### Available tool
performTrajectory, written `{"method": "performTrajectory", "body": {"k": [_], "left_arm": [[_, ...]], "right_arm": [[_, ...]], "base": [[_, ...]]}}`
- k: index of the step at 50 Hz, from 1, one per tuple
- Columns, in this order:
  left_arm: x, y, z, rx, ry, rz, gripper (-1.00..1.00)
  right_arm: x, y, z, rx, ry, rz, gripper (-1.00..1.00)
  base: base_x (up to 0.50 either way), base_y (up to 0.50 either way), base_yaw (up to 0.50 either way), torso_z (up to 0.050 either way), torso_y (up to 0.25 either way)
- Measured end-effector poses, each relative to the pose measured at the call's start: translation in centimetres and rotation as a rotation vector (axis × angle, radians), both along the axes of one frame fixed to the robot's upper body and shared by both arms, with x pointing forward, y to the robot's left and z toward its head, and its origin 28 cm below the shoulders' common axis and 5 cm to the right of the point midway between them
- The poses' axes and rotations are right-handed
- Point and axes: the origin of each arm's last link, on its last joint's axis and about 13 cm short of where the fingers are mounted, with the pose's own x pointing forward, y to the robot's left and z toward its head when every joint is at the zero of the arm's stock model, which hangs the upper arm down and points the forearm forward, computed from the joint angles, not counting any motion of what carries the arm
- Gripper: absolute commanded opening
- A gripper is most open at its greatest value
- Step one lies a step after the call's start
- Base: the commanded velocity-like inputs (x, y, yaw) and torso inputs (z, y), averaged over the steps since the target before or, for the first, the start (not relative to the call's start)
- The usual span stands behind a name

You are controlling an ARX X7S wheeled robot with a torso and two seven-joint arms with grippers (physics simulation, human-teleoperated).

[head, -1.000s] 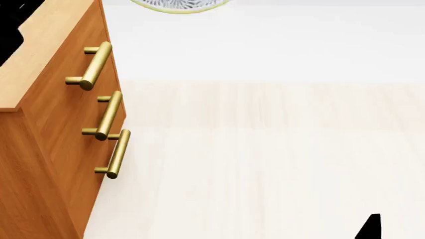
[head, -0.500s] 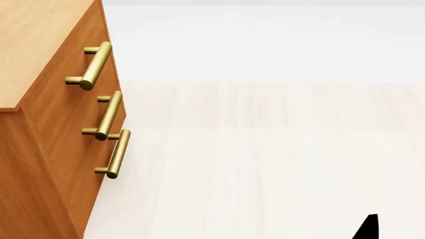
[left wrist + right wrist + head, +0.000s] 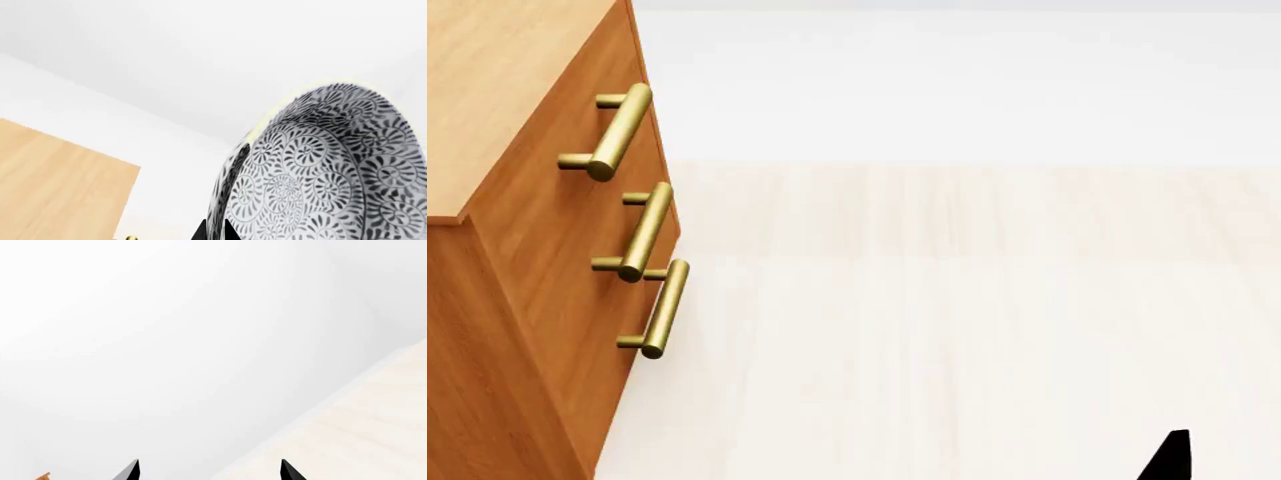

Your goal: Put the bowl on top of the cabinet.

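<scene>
The bowl (image 3: 327, 170), white with a dense grey-black swirl pattern, fills one side of the left wrist view, tilted on edge. My left gripper (image 3: 215, 231) is shut on the bowl's rim, one black fingertip on each side of the wall. The cabinet (image 3: 534, 250) stands at the left of the head view, orange-brown with a lighter top (image 3: 60, 190) and three brass handles (image 3: 641, 230). Bowl and left gripper are out of the head view. My right gripper (image 3: 208, 471) is open with nothing between its fingertips; a black tip of it (image 3: 1169, 458) shows at the head view's lower right.
Pale wood floor (image 3: 961, 330) stretches right of the cabinet, with a white wall (image 3: 961, 90) behind it. The right wrist view shows white wall, a strip of pale floor (image 3: 360, 435) and a sliver of orange cabinet edge (image 3: 43, 476).
A second ago the bowl's rim and a dark arm part showed at the head view's top edge; both have left that view. The cabinet and right gripper tip have not moved.
</scene>
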Motion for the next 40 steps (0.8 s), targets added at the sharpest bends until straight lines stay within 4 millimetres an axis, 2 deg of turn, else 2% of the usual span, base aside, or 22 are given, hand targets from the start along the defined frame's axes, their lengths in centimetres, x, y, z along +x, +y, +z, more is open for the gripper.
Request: {"method": "performTrajectory", "body": {"k": [40], "left_arm": [[-1.1,0.0,4.9,-0.096,0.229,0.122,-1.00]], "right_arm": [[-0.1,0.2,-0.1,-0.009,-0.004,-0.001,1.00]], "base": [[0.00,0.00,0.00,0.000,0.001]]}}
